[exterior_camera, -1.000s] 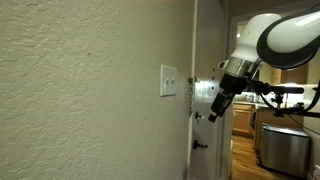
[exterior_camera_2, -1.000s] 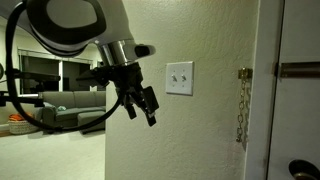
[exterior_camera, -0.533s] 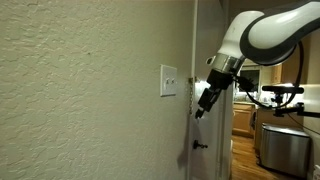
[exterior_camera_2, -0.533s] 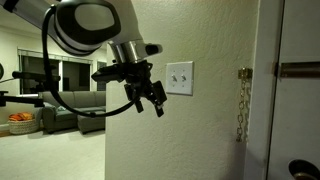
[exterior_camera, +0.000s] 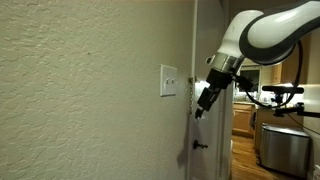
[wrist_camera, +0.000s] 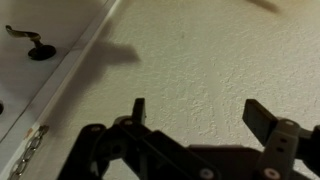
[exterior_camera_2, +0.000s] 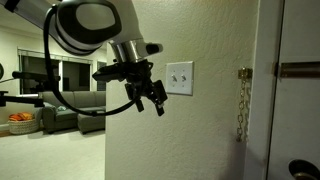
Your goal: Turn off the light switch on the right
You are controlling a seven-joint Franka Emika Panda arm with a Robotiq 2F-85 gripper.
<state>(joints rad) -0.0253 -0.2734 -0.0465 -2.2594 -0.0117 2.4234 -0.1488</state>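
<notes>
A white wall plate (exterior_camera_2: 179, 77) with two small toggles sits on the textured beige wall; the right-hand light switch (exterior_camera_2: 185, 76) is the toggle nearer the door. The plate also shows at an angle in an exterior view (exterior_camera: 168, 82). My gripper (exterior_camera_2: 155, 98) is open and empty, hanging just below and left of the plate, a short way off the wall. In the wrist view the open fingers (wrist_camera: 200, 112) frame bare textured wall; the plate is out of that view.
A white door (exterior_camera_2: 300, 100) with a shiny chain latch (exterior_camera_2: 241, 100) and a dark handle (wrist_camera: 30, 42) stands next to the plate. A sofa (exterior_camera_2: 60, 108) and lit room lie beyond the wall's corner. A kitchen with a bin (exterior_camera: 285, 148) shows behind the arm.
The gripper rose and moved toward the wall plate between one second and half a second ago. Since then it has held still.
</notes>
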